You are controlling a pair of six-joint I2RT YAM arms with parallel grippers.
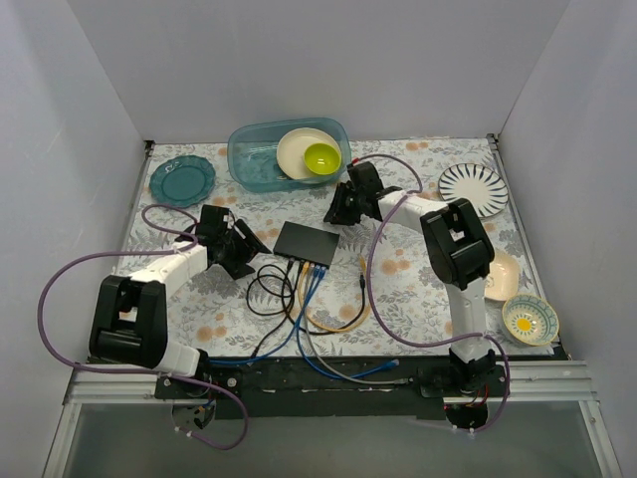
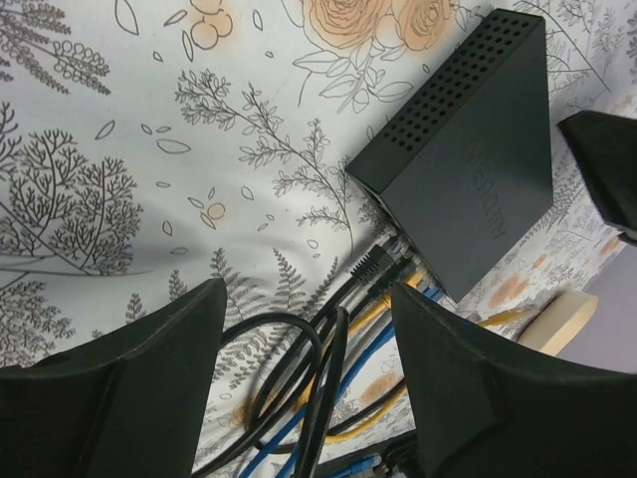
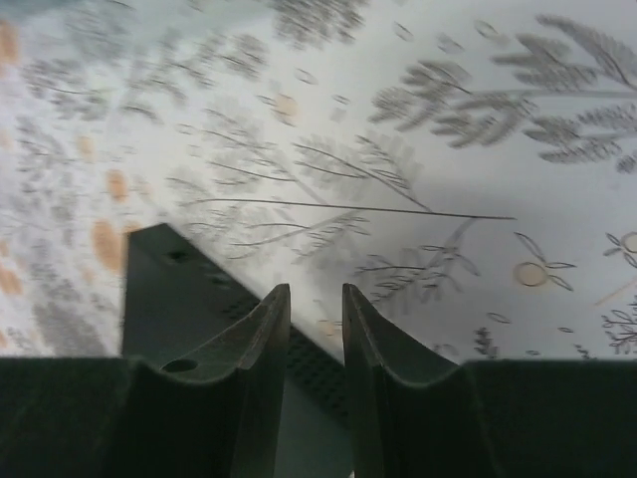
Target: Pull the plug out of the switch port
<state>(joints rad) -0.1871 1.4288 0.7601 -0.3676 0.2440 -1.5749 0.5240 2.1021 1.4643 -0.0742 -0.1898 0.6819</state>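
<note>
The black switch (image 1: 307, 243) lies flat mid-table, with blue, yellow and black cables plugged into its near edge (image 1: 317, 269). In the left wrist view the switch (image 2: 468, 159) is at upper right, and the plugs (image 2: 386, 261) sit in its ports just beyond my fingertips. My left gripper (image 1: 244, 249) (image 2: 307, 289) is open to the left of the switch, over the black cables and holding nothing. My right gripper (image 1: 338, 206) (image 3: 317, 291) hangs over the switch's far edge (image 3: 179, 289). Its jaws are nearly together with only a narrow slit, and it is empty.
A teal see-through tub (image 1: 254, 164) holding a cream plate and a lime bowl stands at the back. A teal plate (image 1: 182, 179) is at back left. At right are a striped plate (image 1: 473, 187), a beige plate (image 1: 506, 274) and a flower bowl (image 1: 530, 319). Cable loops (image 1: 299, 309) spread toward the near edge.
</note>
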